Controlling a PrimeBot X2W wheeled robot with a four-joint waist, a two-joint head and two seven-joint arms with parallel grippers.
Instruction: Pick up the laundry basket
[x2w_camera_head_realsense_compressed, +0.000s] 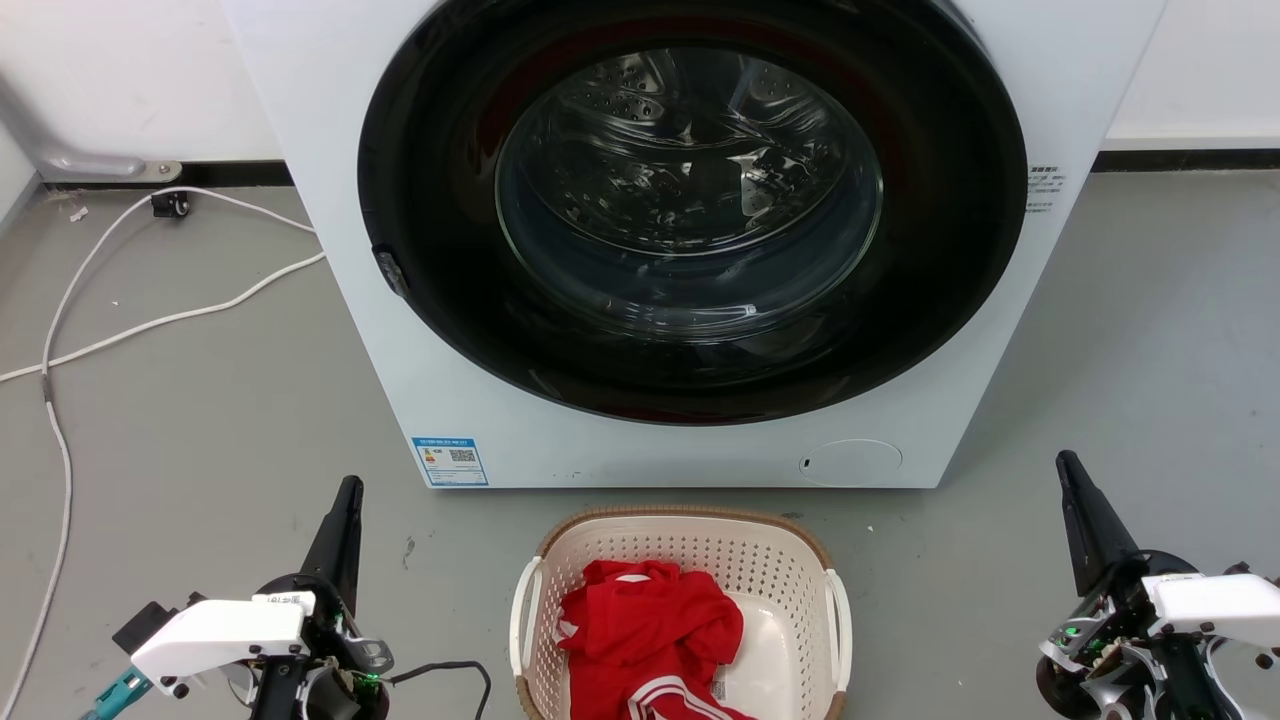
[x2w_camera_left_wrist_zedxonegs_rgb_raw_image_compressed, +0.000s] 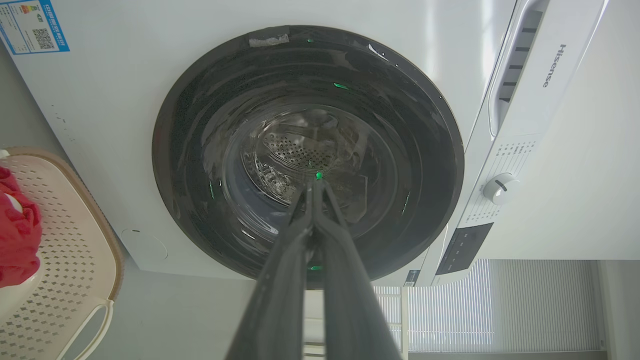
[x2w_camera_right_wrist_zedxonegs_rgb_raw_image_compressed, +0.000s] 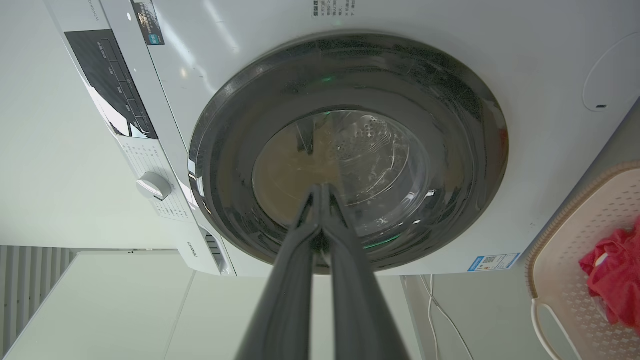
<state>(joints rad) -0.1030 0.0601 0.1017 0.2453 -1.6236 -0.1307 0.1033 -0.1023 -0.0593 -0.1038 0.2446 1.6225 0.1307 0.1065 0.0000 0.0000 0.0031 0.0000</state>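
The laundry basket (x2w_camera_head_realsense_compressed: 780, 565), cream-white and perforated with a brown woven-look rim and white side handles, stands on the floor at the bottom centre of the head view, in front of the washing machine. A red garment with white stripes (x2w_camera_head_realsense_compressed: 650, 640) lies inside it. My left gripper (x2w_camera_head_realsense_compressed: 348, 492) is shut, to the basket's left and apart from it. My right gripper (x2w_camera_head_realsense_compressed: 1066, 465) is shut, off to the basket's right. The left wrist view catches the basket (x2w_camera_left_wrist_zedxonegs_rgb_raw_image_compressed: 75, 250) at its left edge, the right wrist view has the basket (x2w_camera_right_wrist_zedxonegs_rgb_raw_image_compressed: 565, 270) at its right edge. Both grippers (x2w_camera_left_wrist_zedxonegs_rgb_raw_image_compressed: 315, 185) (x2w_camera_right_wrist_zedxonegs_rgb_raw_image_compressed: 321, 190) hold nothing.
A white front-loading washing machine (x2w_camera_head_realsense_compressed: 500, 400) with a dark round door (x2w_camera_head_realsense_compressed: 690, 210), closed, stands right behind the basket. White cables (x2w_camera_head_realsense_compressed: 150, 320) trail over the grey floor at the left. A black cable (x2w_camera_head_realsense_compressed: 450, 670) lies beside my left arm.
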